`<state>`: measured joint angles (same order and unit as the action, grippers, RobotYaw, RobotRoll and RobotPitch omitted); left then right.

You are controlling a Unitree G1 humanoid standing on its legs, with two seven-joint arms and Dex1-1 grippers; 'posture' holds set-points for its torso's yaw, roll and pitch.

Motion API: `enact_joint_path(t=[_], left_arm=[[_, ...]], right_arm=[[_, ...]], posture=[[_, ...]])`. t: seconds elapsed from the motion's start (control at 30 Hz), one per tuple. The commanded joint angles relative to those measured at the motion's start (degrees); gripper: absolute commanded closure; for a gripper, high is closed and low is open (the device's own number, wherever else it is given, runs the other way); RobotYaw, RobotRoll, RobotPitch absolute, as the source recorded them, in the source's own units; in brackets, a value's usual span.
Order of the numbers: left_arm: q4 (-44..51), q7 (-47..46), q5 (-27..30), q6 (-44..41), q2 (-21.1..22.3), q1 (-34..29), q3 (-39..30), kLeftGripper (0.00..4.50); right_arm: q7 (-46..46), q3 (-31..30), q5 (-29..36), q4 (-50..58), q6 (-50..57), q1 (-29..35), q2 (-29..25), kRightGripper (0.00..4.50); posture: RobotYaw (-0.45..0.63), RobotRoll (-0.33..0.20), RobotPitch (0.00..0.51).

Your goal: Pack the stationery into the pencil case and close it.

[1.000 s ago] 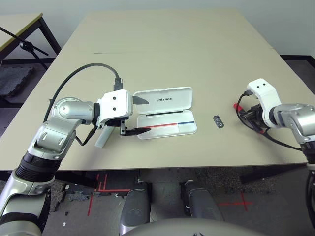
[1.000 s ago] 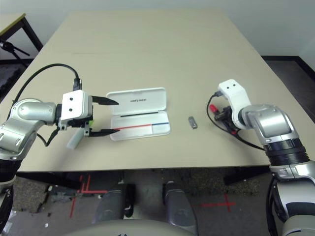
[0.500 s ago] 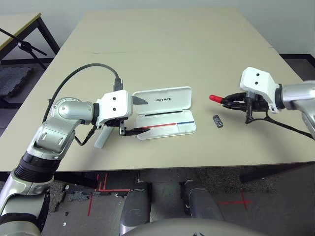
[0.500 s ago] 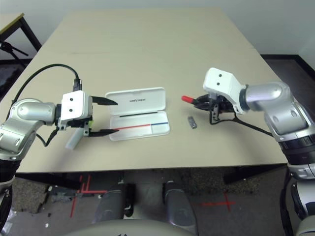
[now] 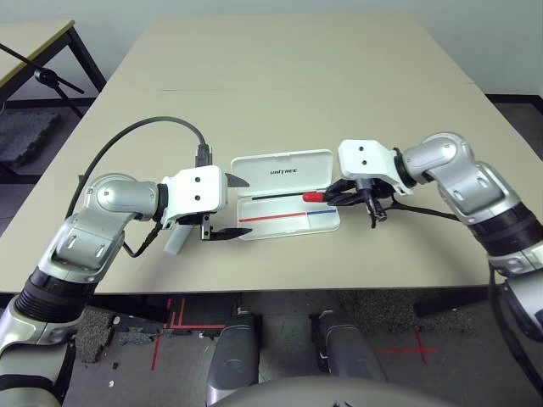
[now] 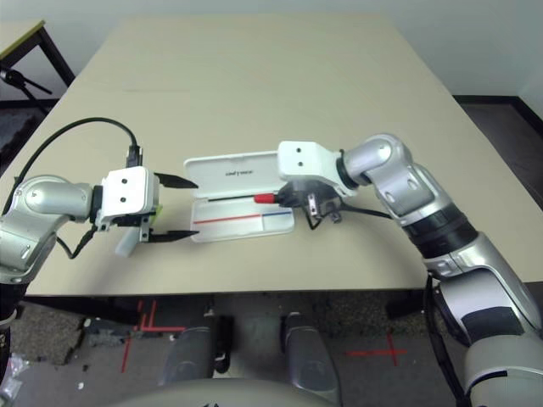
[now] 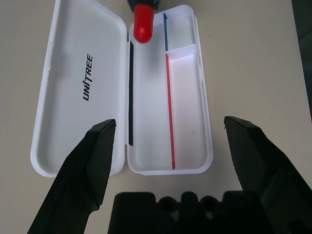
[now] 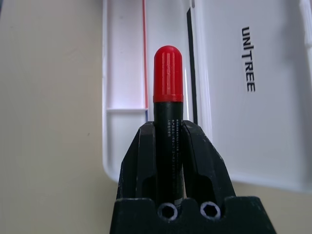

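The right claw (image 8: 169,141) holds the red-capped marker (image 8: 168,80) pinched lengthwise between its fingers, cap foremost over the open case (image 7: 187,112) beneath it, presumably so it can lie down flat inside, while the left claw (image 7: 169,126) gapes wide beside the case

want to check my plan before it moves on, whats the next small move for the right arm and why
Probably lower the red-capped marker into the long compartment of the open case: the right gripper's fingers are shut on it, it hangs over that compartment, and the compartment looks empty, with the lid folded back out of the way.
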<state>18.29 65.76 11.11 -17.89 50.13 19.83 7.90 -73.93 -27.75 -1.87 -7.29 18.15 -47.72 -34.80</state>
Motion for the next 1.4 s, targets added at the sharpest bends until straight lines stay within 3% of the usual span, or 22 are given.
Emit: enact_joint_path(t=[0.03, 0.63, 0.83, 1.0, 1.4], left_arm=[[1.87, -0.8, -0.45, -0.83, 0.78, -0.85, -0.28, 0.0], [4.13, -2.83, -0.49, -2.44, 1.62, -2.7, -0.87, 0.0], [3.32, -2.78, -0.68, -1.92, 1.45, -2.34, -0.51, 0.0], [2.94, -2.75, -0.7, -1.58, 1.25, -2.29, -0.38, 0.0], [3.53, -4.97, -0.15, -4.43, 1.8, -5.1, -2.28, 0.0]], right_arm=[[0.83, -2.07, -2.82, -3.3, -1.77, -1.82, 2.55, 4.0], [4.22, -2.77, -6.69, -14.03, -9.4, -3.64, 14.99, 4.0], [2.78, -0.39, -4.33, -11.43, -9.86, -2.57, 13.75, 1.81], [-1.03, 2.93, 0.03, -5.44, -6.61, -0.61, 9.23, 0.04], [-4.97, 20.87, 17.61, 14.12, 8.48, 13.93, -9.59, 0.04]], posture=[[0.12, 0.0, 0.108], [0.15, 0.0, 0.111], [0.13, 0.0, 0.111], [0.13, 0.0, 0.113], [0.12, 0.0, 0.117]])
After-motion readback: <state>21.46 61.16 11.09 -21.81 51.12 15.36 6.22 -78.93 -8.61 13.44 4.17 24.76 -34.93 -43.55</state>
